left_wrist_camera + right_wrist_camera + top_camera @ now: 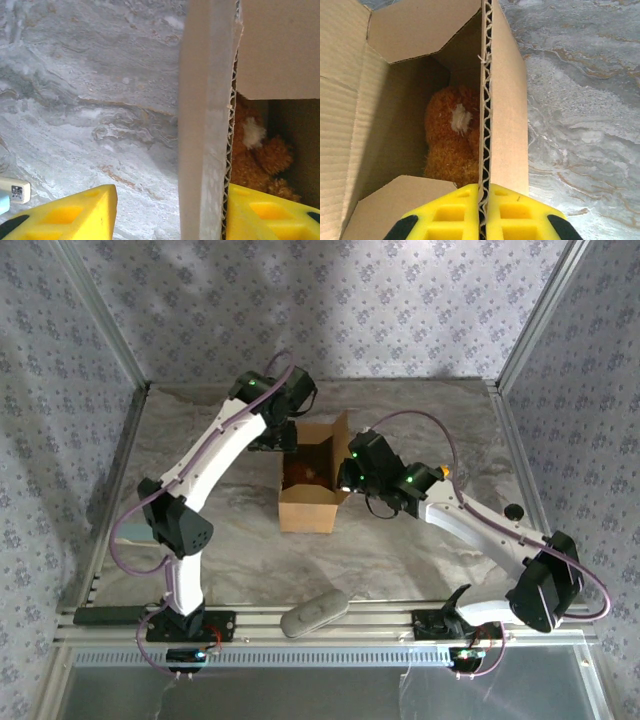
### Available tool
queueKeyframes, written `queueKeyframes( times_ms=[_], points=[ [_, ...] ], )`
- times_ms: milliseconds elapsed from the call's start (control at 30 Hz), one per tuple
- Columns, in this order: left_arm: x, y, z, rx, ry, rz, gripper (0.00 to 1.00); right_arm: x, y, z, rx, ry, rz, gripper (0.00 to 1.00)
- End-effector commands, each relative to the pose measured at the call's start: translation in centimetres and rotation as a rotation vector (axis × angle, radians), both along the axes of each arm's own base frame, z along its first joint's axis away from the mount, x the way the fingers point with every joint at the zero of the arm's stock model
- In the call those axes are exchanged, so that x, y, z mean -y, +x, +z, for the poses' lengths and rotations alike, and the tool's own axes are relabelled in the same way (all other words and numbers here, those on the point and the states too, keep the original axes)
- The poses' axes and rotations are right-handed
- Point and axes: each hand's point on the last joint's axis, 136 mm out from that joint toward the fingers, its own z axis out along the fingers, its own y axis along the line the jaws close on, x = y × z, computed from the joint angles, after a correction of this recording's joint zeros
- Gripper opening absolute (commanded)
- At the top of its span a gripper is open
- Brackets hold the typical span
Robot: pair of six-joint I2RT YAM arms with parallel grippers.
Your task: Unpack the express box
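Standing near the middle of the marbled table [430,430], between the two arms, the express box [305,512] rests on its base with its opening facing upward. In the top view its long axis runs from the near side, where the arm bases are, toward the far side. One short end wall faces the bases. The top flaps are opened; the one on the right side stands upright. An orange-brown plush toy [451,137] lies on the bottom of the box, with a small white tuft showing on it.

The right gripper [484,194] meets the box's right side wall from above. Its yellow fingers [452,212] are pressed together on the corrugated edge, one inside the box and one outside.

The left gripper [172,195] is at the far left part of the box, straddling an upright cardboard panel. Its jaws are parted. One finger is against the panel on the inner side, near the toy, while the other finger [70,212] stands clear of the panel over bare table.

A grey oblong object [313,612] lies at the near edge of the table, between the arm bases.
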Motion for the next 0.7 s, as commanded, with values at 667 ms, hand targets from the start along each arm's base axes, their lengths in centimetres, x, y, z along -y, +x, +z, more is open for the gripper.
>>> queueKeyframes(
  times_ms=[667],
  points=[
    [-4.7,-2.8,-7.5,-0.042,-0.254,0.128,0.53,0.7,1.1,-3.6,-0.143,0.059,0.135,0.0]
  ],
)
